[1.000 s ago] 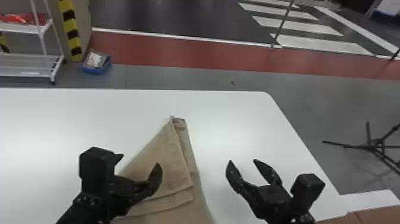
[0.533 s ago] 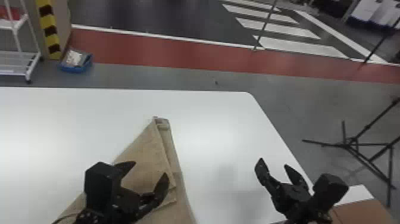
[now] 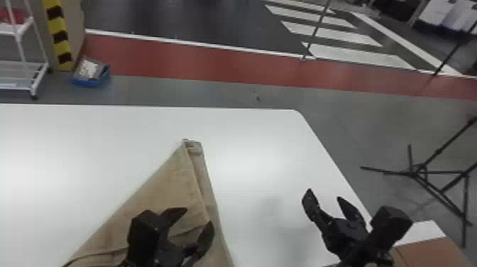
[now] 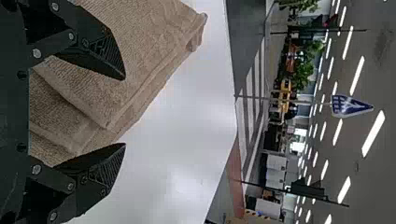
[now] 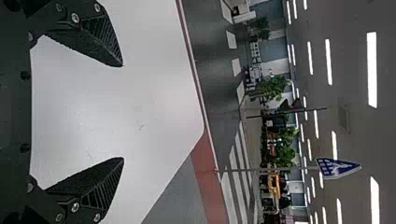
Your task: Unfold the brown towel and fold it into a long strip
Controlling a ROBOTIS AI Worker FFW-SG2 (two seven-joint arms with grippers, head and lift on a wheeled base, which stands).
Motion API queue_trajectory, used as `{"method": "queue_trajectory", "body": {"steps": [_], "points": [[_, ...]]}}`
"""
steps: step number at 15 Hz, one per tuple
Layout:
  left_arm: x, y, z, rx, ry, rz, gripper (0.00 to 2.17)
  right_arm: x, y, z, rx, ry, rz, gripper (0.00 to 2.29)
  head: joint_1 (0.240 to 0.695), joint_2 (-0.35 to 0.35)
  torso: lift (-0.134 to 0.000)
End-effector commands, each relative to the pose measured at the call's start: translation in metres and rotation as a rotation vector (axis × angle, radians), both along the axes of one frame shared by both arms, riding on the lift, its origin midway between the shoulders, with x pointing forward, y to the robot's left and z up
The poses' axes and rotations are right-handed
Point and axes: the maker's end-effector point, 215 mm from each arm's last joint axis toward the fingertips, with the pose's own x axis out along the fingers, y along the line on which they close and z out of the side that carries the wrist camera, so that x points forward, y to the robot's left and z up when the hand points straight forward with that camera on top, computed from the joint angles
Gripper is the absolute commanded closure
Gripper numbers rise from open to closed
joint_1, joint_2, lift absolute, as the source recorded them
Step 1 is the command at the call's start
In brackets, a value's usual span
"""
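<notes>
We find the brown towel (image 3: pixel 166 188) at 7 o'clock on the tabletop (image 3: pixel 88 142) in the head view, its layers still doubled. The left tool (image 3: pixel 199 216) has shifted toward 4 o'clock over it; the right tool (image 3: pixel 324 194) has drawn off toward 3 o'clock. Both are spread, gripping nothing. We judge unfolding incomplete, with a grasp yet to be made.

So your left gripper (image 3: pixel 198 216) sits at the bottom of the head view, left of centre, fingers (image 3: pixel 205 236) spread wide, angled upper right. Your right gripper (image 3: pixel 324 194) is lower right, also wide open, tips aimed upper left.
</notes>
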Motion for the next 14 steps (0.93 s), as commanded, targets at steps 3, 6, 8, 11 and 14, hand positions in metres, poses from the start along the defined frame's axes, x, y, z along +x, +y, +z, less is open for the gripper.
{"method": "queue_trajectory", "body": {"steps": [3, 6, 8, 11, 14], "points": [[0.000, 0.011, -0.015, 0.046, 0.003, 0.010, 0.70, 0.003, 0.002, 0.000, 0.013, -0.003, 0.002, 0.18, 0.695, -0.350, -0.123], [0.002, 0.014, -0.017, 0.054, 0.005, 0.014, 0.70, 0.005, 0.004, 0.000, 0.016, -0.002, 0.007, 0.18, 0.695, -0.350, -0.123], [0.002, 0.015, -0.017, 0.056, 0.004, 0.015, 0.73, 0.006, 0.006, 0.001, 0.026, -0.006, 0.010, 0.18, 0.695, -0.350, -0.123], [0.007, 0.019, -0.021, 0.074, 0.008, 0.033, 1.24, 0.007, 0.006, 0.001, 0.038, -0.010, 0.014, 0.18, 0.695, -0.350, -0.123], [0.009, 0.022, -0.020, 0.074, 0.007, 0.040, 1.37, 0.007, 0.006, 0.000, 0.040, -0.009, 0.016, 0.18, 0.695, -0.350, -0.123]]}}
